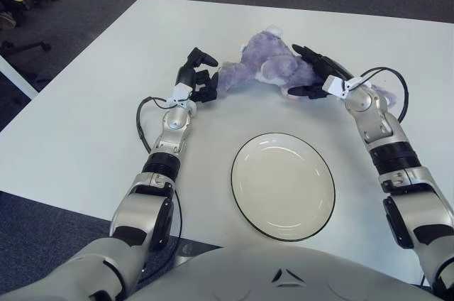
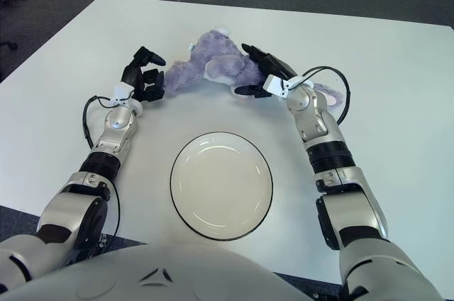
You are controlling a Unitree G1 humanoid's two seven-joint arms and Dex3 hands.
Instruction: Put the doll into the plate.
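Doll (image 1: 264,68) lies on the desk (image 1: 85,123) beyond the empty plate (image 1: 282,185). My left robot hand (image 1: 200,77) touches one end, nearly closed; my right robot hand (image 1: 316,74) cups the other, fingers spread, neither gripping.

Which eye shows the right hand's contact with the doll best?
The right eye view: the right hand sits near frame centre, fingers spread over the purple doll. The left eye view shows the same hand against the doll, further right.

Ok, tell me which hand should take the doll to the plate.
Probably right: the right hand already lies over the doll, fingers spread across its body. The left hand only meets its end. The plate sits between both.
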